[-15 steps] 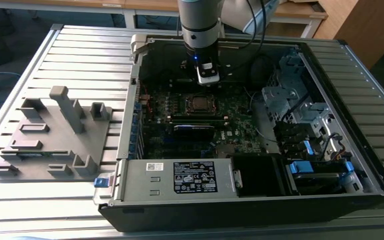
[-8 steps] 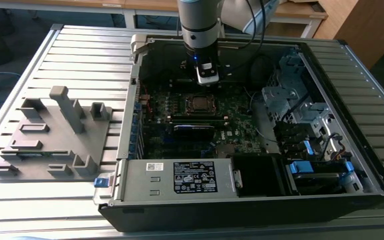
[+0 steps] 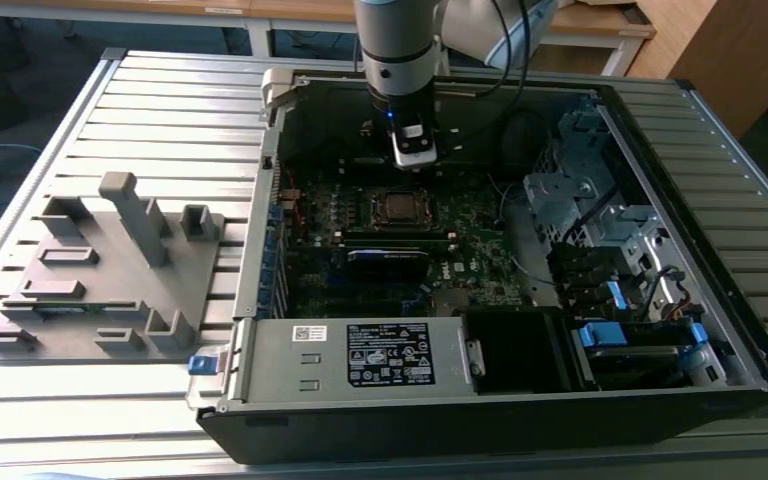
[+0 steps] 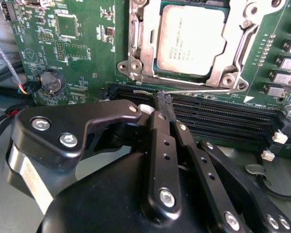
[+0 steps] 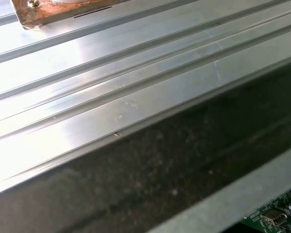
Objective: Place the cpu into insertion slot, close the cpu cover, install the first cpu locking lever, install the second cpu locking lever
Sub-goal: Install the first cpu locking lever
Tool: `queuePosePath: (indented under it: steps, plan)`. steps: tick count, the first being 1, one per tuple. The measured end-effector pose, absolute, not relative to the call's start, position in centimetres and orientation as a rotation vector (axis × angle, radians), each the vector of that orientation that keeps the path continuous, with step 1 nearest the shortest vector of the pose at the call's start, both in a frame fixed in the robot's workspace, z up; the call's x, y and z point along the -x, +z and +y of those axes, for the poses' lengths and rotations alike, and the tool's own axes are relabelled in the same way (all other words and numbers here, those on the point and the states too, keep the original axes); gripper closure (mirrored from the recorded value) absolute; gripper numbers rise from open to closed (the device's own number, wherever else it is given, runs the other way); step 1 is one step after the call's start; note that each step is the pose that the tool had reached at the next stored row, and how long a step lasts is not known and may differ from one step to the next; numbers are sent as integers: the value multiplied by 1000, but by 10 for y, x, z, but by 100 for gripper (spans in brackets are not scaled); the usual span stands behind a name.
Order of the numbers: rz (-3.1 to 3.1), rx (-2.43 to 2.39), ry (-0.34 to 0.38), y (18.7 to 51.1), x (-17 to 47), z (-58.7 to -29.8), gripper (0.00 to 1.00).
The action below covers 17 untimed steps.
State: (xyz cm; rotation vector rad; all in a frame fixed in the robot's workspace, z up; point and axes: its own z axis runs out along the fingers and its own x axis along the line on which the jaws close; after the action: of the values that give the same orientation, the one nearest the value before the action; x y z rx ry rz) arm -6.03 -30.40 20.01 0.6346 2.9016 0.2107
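The cpu (image 4: 191,39), a silver-grey square, lies in the insertion slot (image 3: 398,207) on the green board inside the open computer case. The silvery cpu cover (image 4: 146,48) lies flat around the cpu. A thin wire locking lever (image 4: 199,89) runs along the socket edge nearest my gripper. My gripper (image 4: 163,98) has its black fingers shut together, tips right at this lever wire; whether they pinch it I cannot tell. In the exterior view the gripper (image 3: 414,158) hangs just behind the socket.
Long black memory slots (image 4: 223,114) lie beside the fingertips, with a coin battery (image 4: 51,81) nearby. A grey fixture tray (image 3: 104,270) stands at the exterior view's left, a power supply (image 3: 357,355) in front, drive cages (image 3: 598,230) at the right. The slatted aluminium table (image 5: 111,87) borders the case.
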Motion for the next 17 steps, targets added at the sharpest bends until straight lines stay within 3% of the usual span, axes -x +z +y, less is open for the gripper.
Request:
queuePosePath:
  steps: [17]
  plan:
    - [2895, -626, 183, 198, 62, -304, 89]
